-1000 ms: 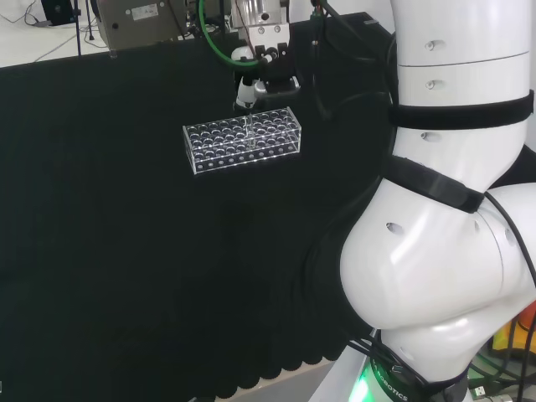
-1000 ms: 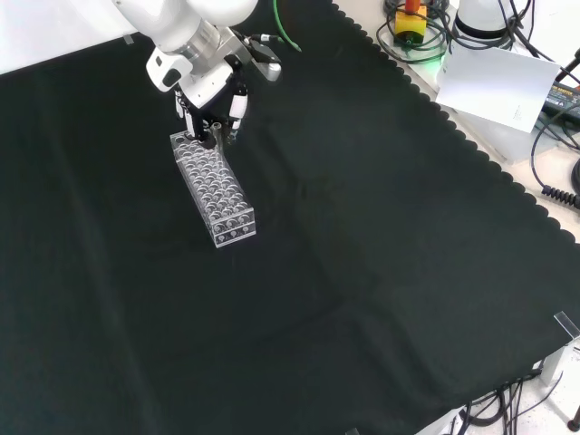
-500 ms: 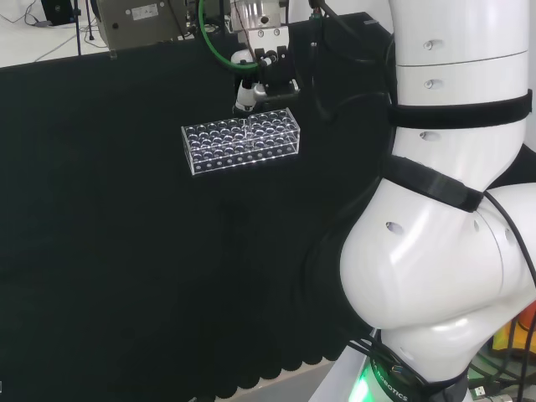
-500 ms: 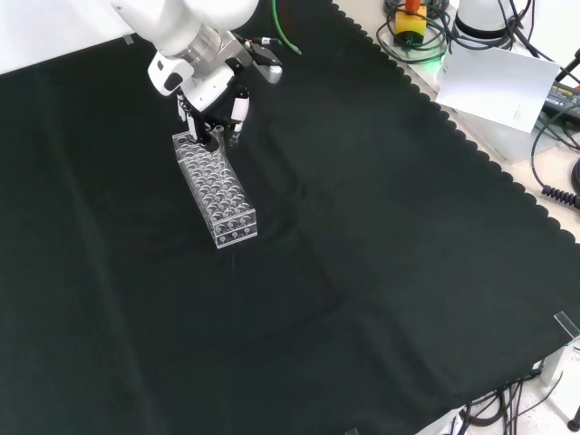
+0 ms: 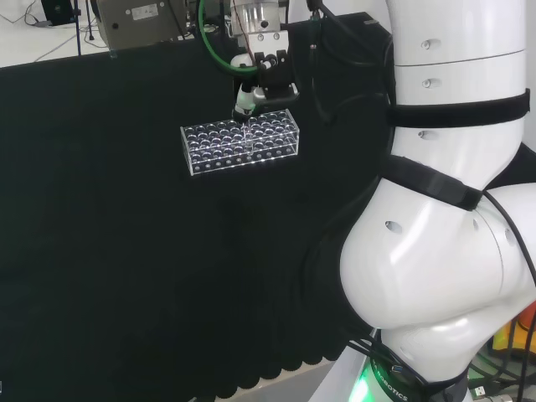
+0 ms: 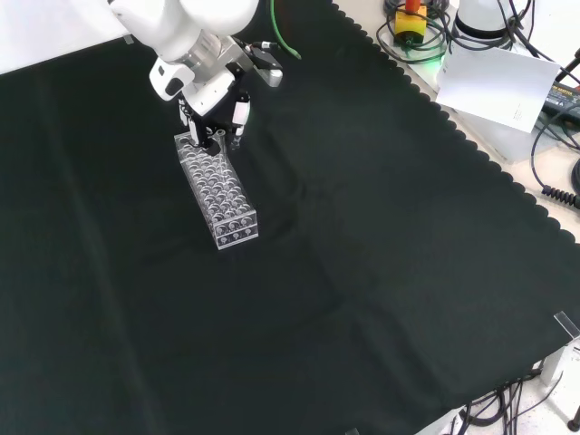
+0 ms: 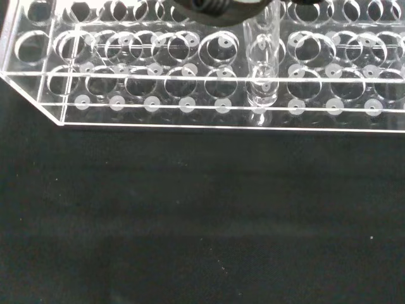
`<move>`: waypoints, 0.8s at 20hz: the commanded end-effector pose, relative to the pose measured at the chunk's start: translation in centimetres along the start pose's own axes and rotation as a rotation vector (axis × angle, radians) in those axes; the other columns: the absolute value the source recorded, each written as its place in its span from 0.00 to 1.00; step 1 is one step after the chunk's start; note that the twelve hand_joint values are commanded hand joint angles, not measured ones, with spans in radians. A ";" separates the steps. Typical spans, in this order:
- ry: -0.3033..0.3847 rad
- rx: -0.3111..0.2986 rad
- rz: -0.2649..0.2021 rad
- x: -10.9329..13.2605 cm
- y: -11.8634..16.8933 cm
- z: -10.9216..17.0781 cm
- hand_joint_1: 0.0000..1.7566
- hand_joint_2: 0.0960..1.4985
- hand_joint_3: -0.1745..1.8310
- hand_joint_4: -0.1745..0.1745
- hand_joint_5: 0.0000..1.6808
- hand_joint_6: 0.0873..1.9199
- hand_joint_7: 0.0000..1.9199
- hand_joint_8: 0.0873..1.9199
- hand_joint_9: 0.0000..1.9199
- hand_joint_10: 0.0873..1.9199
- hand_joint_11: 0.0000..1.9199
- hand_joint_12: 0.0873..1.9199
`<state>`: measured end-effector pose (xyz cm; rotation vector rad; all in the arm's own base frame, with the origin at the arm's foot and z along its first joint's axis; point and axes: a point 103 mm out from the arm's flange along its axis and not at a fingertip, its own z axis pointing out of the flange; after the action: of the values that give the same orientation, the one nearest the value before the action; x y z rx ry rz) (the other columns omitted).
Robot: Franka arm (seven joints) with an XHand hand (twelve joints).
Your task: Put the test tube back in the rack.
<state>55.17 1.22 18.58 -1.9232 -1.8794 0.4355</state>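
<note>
Clear plastic many-holed test tube rack (image 5: 241, 139): on the black-cloth surface (image 5: 126, 268), toward its far edge in the head view.

Clear glass test tube (image 7: 261, 60): upright, seated in a hole of the rack's outer row.

Black and white hand (image 6: 216, 113): above the rack's far end in the front view; whether its fingers are pinching the tube, cannot tell.

Risk: a sideways pull while lifting away could drag the tube, tipping or shifting the light rack.

rack (image 6: 217, 188): on the cloth (image 6: 381, 272), toward its far left part in front view, well clear of the edges
tube (image 7: 262, 60): upright in a hole of the rack's outer row
hand (image 6: 216, 116): above the rack's far end in front view
</note>
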 end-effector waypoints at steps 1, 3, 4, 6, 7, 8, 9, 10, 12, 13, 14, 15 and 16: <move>0.014 0.011 -0.007 0.5 0.8 1.7 0.80 0.64 0.09 0.00 0.68 0.31 0.91 0.13 0.65 0.29 0.46 0.59; 0.017 0.012 -0.010 0.5 0.7 1.6 0.80 0.64 0.09 0.00 0.68 0.31 0.91 0.13 0.65 0.29 0.46 0.59; 0.017 0.013 -0.010 0.5 0.7 1.6 0.80 0.64 0.09 0.00 0.68 0.31 0.91 0.13 0.65 0.29 0.46 0.59; 0.016 0.016 -0.009 0.5 0.7 1.6 0.80 0.64 0.09 0.00 0.68 0.31 0.91 0.13 0.65 0.29 0.46 0.59; 0.015 0.017 -0.008 0.5 0.7 1.7 0.80 0.64 0.09 0.00 0.68 0.31 0.91 0.13 0.65 0.29 0.46 0.59; 0.016 0.016 -0.009 0.5 0.8 1.7 0.80 0.64 0.09 0.00 0.68 0.31 0.91 0.13 0.65 0.29 0.46 0.59; 0.016 0.017 -0.009 0.5 0.8 1.7 0.80 0.64 0.09 0.00 0.68 0.31 0.91 0.13 0.65 0.29 0.46 0.59; 0.023 0.023 -0.010 0.5 0.8 1.7 0.80 0.64 0.09 0.00 0.68 0.31 0.91 0.13 0.65 0.29 0.46 0.59; 0.050 0.042 -0.020 0.4 1.0 1.8 0.79 0.62 0.09 0.00 0.75 0.19 0.79 0.20 0.73 0.12 0.44 0.60; 0.061 0.062 -0.027 0.4 1.1 1.8 0.77 0.62 0.09 0.09 0.78 0.14 0.77 0.17 0.75 0.09 0.41 0.61; 0.073 0.078 -0.031 0.2 1.2 1.9 0.73 0.60 0.08 0.15 0.75 0.13 0.72 0.18 0.72 0.09 0.37 0.64; 0.083 0.087 -0.036 0.2 1.3 1.8 0.70 0.59 0.05 0.23 0.67 0.18 0.64 0.24 0.67 0.12 0.32 0.67; 0.090 0.085 -0.040 0.1 1.4 1.7 0.67 0.59 0.03 0.31 0.55 0.26 0.54 0.31 0.59 0.18 0.26 0.69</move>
<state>55.14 1.73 16.58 -1.8808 -1.8498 0.4219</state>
